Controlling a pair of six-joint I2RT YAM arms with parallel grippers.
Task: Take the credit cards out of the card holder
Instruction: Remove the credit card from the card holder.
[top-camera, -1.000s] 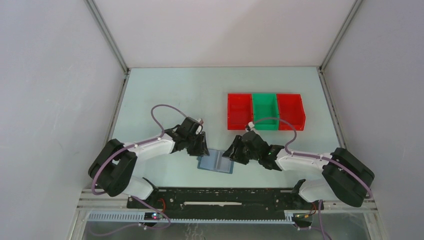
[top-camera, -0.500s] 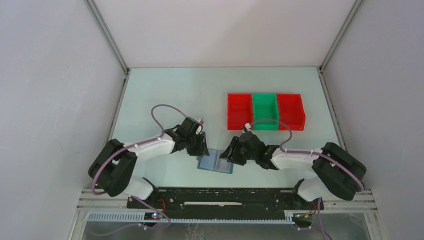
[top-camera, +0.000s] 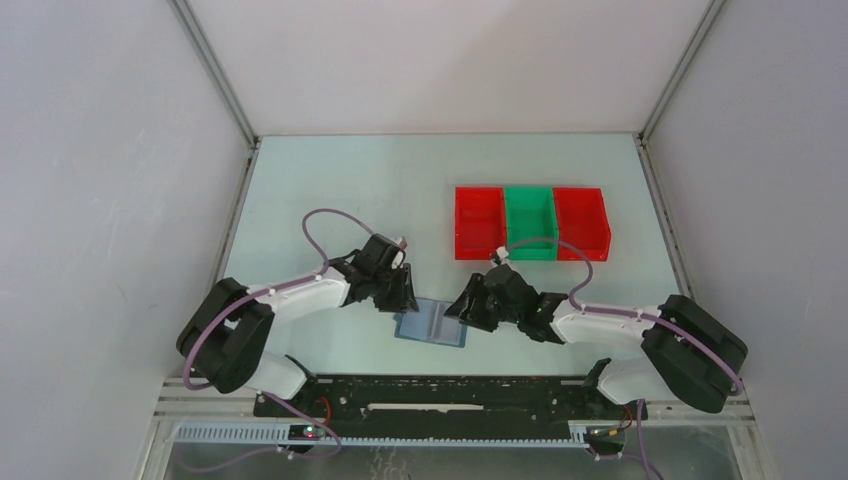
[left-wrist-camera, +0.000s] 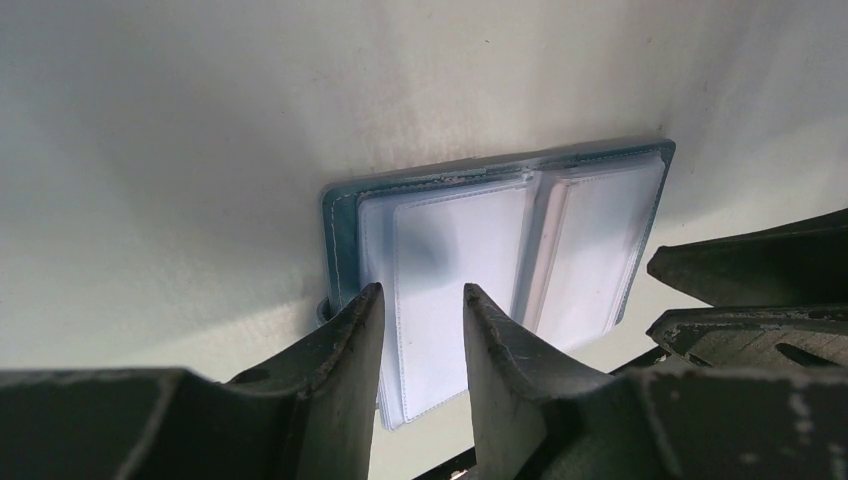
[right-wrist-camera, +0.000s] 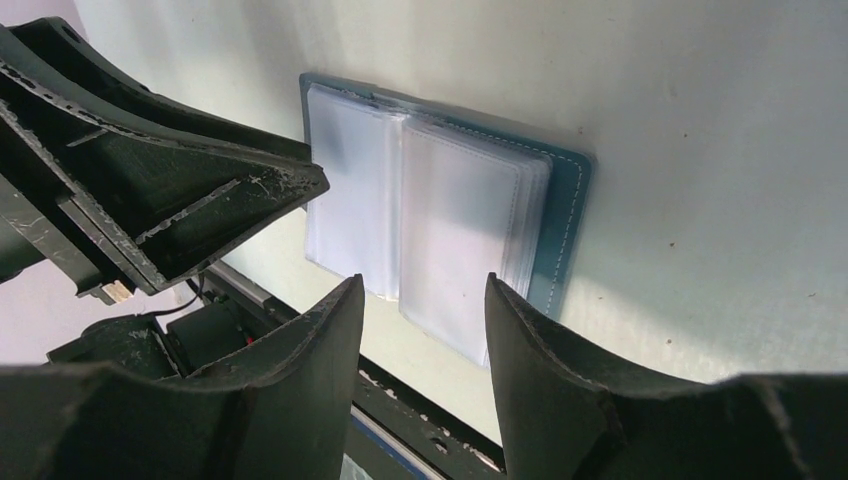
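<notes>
The right arm (top-camera: 600, 322) has swung back rightward. A soft blue-teal bifold card holder (top-camera: 431, 327) lies open at the table's (top-camera: 340, 190) 6 o'clock, with the left gripper (top-camera: 405, 300) at its 10 and the right gripper (top-camera: 459, 308) at its 2. Both have parted, empty jaws.

Left arm (top-camera: 300, 292) and right arm (top-camera: 610, 322) reach inward from their bases, wrists pitched down. Left gripper (top-camera: 406, 302) and right gripper (top-camera: 456, 308) face each other, near but apart, each with jaws partly parted.
</notes>
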